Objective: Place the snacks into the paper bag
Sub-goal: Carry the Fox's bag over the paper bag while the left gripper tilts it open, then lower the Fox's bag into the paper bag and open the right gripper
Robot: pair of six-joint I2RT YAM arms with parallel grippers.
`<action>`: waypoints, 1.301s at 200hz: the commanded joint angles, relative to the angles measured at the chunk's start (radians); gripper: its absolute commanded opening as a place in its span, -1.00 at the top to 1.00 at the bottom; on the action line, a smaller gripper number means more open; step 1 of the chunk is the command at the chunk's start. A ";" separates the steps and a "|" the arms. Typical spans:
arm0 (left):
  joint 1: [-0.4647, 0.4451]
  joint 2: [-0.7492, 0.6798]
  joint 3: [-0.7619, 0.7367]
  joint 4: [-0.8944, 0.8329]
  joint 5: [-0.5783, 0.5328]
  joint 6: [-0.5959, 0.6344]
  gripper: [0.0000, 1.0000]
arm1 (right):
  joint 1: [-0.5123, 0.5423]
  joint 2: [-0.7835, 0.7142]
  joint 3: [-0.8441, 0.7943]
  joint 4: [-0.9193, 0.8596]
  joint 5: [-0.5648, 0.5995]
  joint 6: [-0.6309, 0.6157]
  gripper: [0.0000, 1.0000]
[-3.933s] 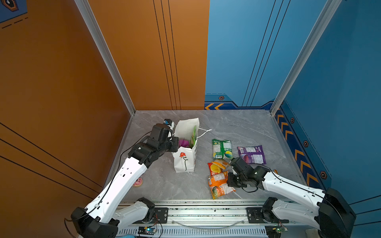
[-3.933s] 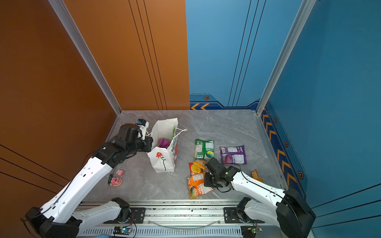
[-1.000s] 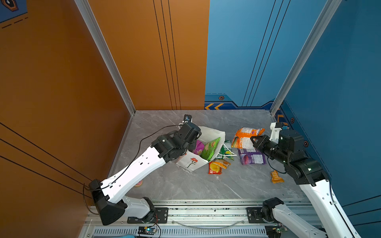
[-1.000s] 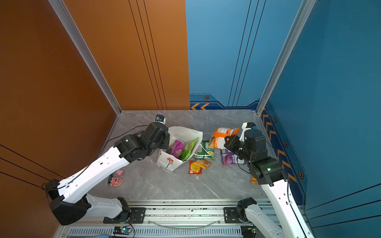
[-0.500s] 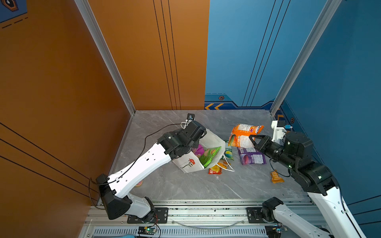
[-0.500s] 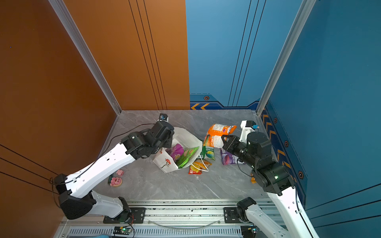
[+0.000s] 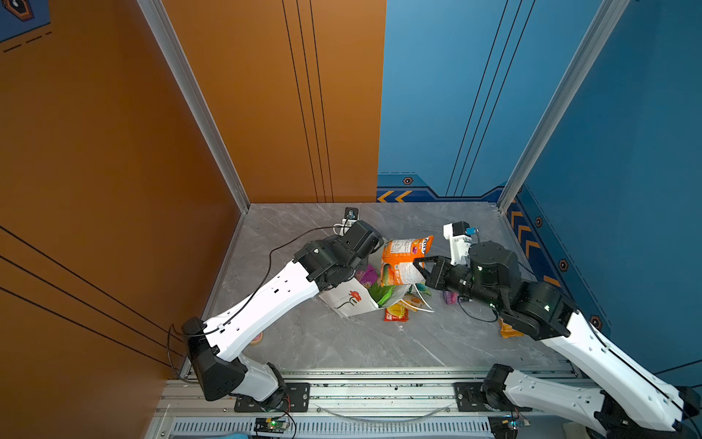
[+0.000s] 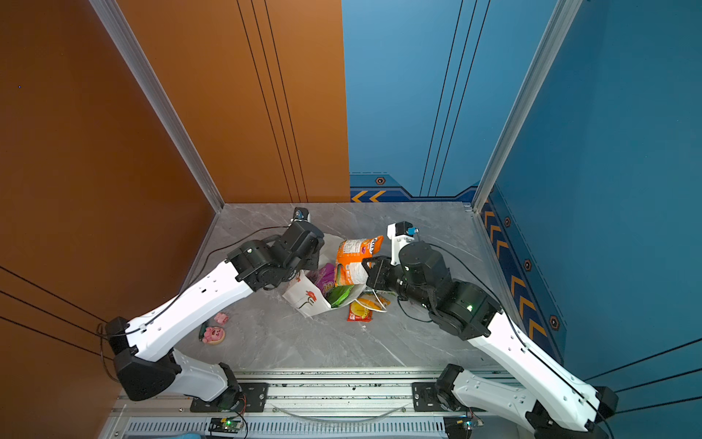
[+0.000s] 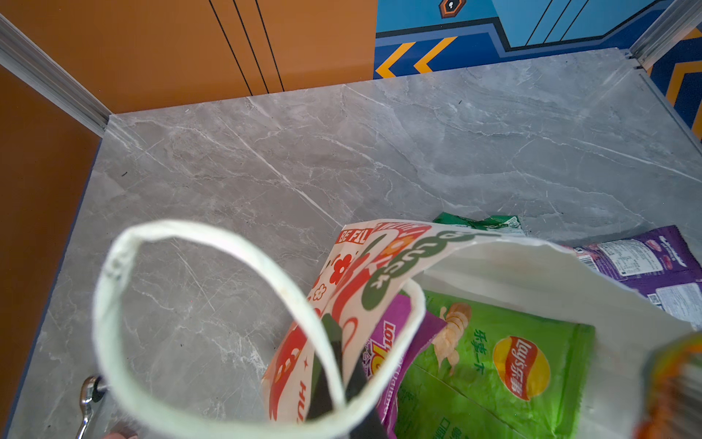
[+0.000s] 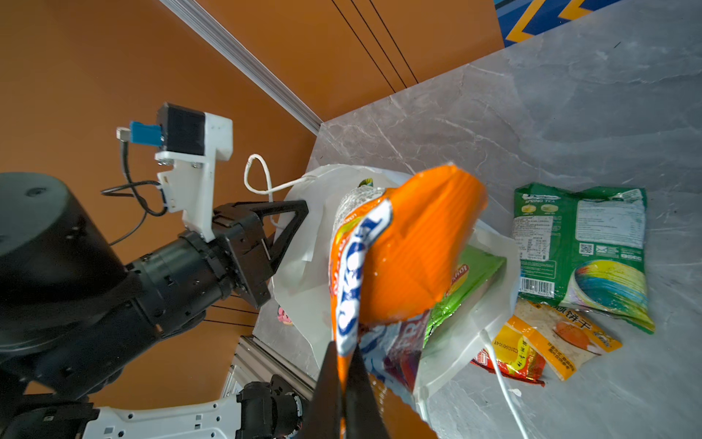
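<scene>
The white paper carrier bag with a red flower print (image 7: 347, 300) leans tilted. The left gripper (image 9: 336, 353) has its jaws clamped tight on the bag's rim by the white cord handle (image 9: 190, 230). The right gripper (image 10: 342, 365) pinches a crinkly orange foil packet (image 7: 402, 258), jaws closed, just over the bag's mouth. A green foil packet (image 9: 505, 361) and a purple foil packet (image 9: 387, 342) lie inside the bag. A green-white packet (image 10: 581, 243) and a red packet (image 7: 395, 314) lie just beside the bag's mouth.

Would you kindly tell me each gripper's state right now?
Left gripper: closed on the rim of the white paper carrier bag.
Right gripper: closed on the orange foil snack packet.
</scene>
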State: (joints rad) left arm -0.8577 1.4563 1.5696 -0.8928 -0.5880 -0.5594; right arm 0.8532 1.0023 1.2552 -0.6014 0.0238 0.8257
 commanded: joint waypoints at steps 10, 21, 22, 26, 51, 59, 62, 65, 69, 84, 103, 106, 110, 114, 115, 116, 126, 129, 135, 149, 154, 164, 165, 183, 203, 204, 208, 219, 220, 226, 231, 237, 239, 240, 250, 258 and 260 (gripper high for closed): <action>0.008 -0.020 0.040 0.018 -0.053 -0.038 1.00 | 0.025 0.073 0.054 0.087 -0.038 -0.016 1.00; 0.009 -0.025 0.035 0.017 -0.052 -0.041 1.00 | 0.033 0.097 0.061 0.084 -0.039 -0.018 1.00; 0.009 -0.025 0.034 0.018 -0.052 -0.042 1.00 | 0.034 0.099 0.061 0.084 -0.039 -0.018 1.00; 0.009 -0.028 0.033 0.018 -0.052 -0.041 1.00 | 0.035 0.108 0.063 0.083 -0.040 -0.020 1.00; 0.014 -0.039 0.020 0.018 -0.052 -0.050 1.00 | 0.036 0.142 0.064 0.092 -0.054 -0.020 1.00; 0.015 -0.043 0.014 0.018 -0.052 -0.054 1.00 | 0.036 0.153 0.066 0.095 -0.059 -0.019 1.00; 0.015 -0.045 0.012 0.018 -0.052 -0.056 1.00 | 0.036 0.156 0.068 0.095 -0.060 -0.017 1.00; 0.015 -0.047 0.010 0.018 -0.052 -0.058 1.00 | 0.036 0.162 0.069 0.095 -0.062 -0.017 1.00; 0.014 -0.048 0.005 0.018 -0.052 -0.061 1.00 | 0.036 0.169 0.071 0.098 -0.068 -0.016 1.00; 0.014 -0.067 -0.017 0.021 -0.063 -0.084 1.00 | 0.034 0.204 0.094 0.096 -0.105 -0.015 1.00; 0.014 -0.102 -0.058 0.037 -0.081 -0.114 1.00 | 0.031 0.256 0.135 0.091 -0.158 -0.014 1.00; 0.016 -0.107 -0.062 0.039 -0.082 -0.119 1.00 | 0.033 0.262 0.139 0.095 -0.162 -0.013 1.00; 0.018 -0.114 -0.068 0.042 -0.081 -0.124 1.00 | 0.034 0.271 0.142 0.104 -0.167 -0.008 1.00; 0.019 -0.121 -0.075 0.044 -0.079 -0.130 1.00 | 0.035 0.276 0.144 0.108 -0.169 -0.007 1.00; 0.019 -0.122 -0.077 0.045 -0.079 -0.131 1.00 | 0.034 0.278 0.144 0.110 -0.170 -0.004 1.00; 0.019 -0.123 -0.078 0.045 -0.078 -0.132 1.00 | 0.035 0.280 0.144 0.111 -0.171 -0.003 1.00; 0.024 -0.141 -0.095 0.056 -0.071 -0.144 1.00 | 0.036 0.297 0.148 0.120 -0.177 0.008 1.00; 0.025 -0.145 -0.099 0.061 -0.066 -0.147 1.00 | 0.036 0.302 0.149 0.123 -0.179 0.012 1.00; 0.026 -0.155 -0.113 0.074 -0.051 -0.151 1.00 | 0.038 0.313 0.153 0.129 -0.183 0.020 1.00; 0.032 -0.178 -0.146 0.104 -0.021 -0.175 1.00 | 0.044 0.350 0.171 0.112 -0.179 0.032 1.00; 0.033 -0.185 -0.159 0.112 -0.015 -0.185 1.00 | 0.046 0.363 0.181 0.105 -0.179 0.033 1.00; 0.034 -0.203 -0.187 0.133 -0.007 -0.203 1.00 | 0.046 0.379 0.189 0.108 -0.180 0.038 1.00; 0.035 -0.205 -0.190 0.136 -0.006 -0.204 1.00 | 0.046 0.380 0.188 0.110 -0.180 0.039 1.00; 0.036 -0.235 -0.235 0.162 0.000 -0.232 1.00 | 0.049 0.400 0.186 0.137 -0.179 0.054 1.00; 0.039 -0.257 -0.263 0.173 0.000 -0.247 1.00 | 0.060 0.427 0.199 0.158 -0.187 0.062 1.00; 0.039 -0.258 -0.264 0.174 0.000 -0.247 1.00 | 0.061 0.429 0.200 0.159 -0.187 0.063 1.00; 0.039 -0.262 -0.267 0.177 0.002 -0.249 1.00 | 0.064 0.434 0.201 0.163 -0.186 0.065 1.00; 0.040 -0.274 -0.278 0.198 0.012 -0.243 1.00 | 0.072 0.451 0.211 0.166 -0.185 0.067 1.00; 0.039 -0.275 -0.280 0.202 0.014 -0.241 1.00 | 0.074 0.454 0.213 0.166 -0.185 0.067 1.00; 0.040 -0.281 -0.287 0.216 0.021 -0.237 1.00 | 0.078 0.462 0.222 0.163 -0.180 0.067 1.00; 0.040 -0.284 -0.287 0.220 0.024 -0.237 1.00 | 0.084 0.469 0.228 0.160 -0.173 0.066 1.00; 0.044 -0.286 -0.287 0.221 0.030 -0.237 1.00 | 0.092 0.474 0.234 0.161 -0.162 0.066 1.00; 0.045 -0.286 -0.287 0.221 0.032 -0.237 1.00 | 0.094 0.476 0.235 0.161 -0.157 0.066 1.00; 0.045 -0.286 -0.285 0.221 0.032 -0.236 1.00 | 0.095 0.477 0.237 0.162 -0.155 0.066 1.00; 0.045 -0.287 -0.286 0.221 0.037 -0.236 1.00 | 0.107 0.483 0.243 0.164 -0.128 0.066 1.00; 0.046 -0.289 -0.286 0.222 0.040 -0.241 1.00 | 0.112 0.488 0.245 0.166 -0.109 0.070 1.00; 0.046 -0.289 -0.287 0.224 0.041 -0.241 1.00 | 0.113 0.490 0.245 0.164 -0.105 0.071 1.00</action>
State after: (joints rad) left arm -0.8207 1.1938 1.2888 -0.7311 -0.5720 -0.7773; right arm 0.9440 1.4895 1.4528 -0.4919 -0.1287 0.8799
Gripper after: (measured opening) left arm 0.044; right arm 0.047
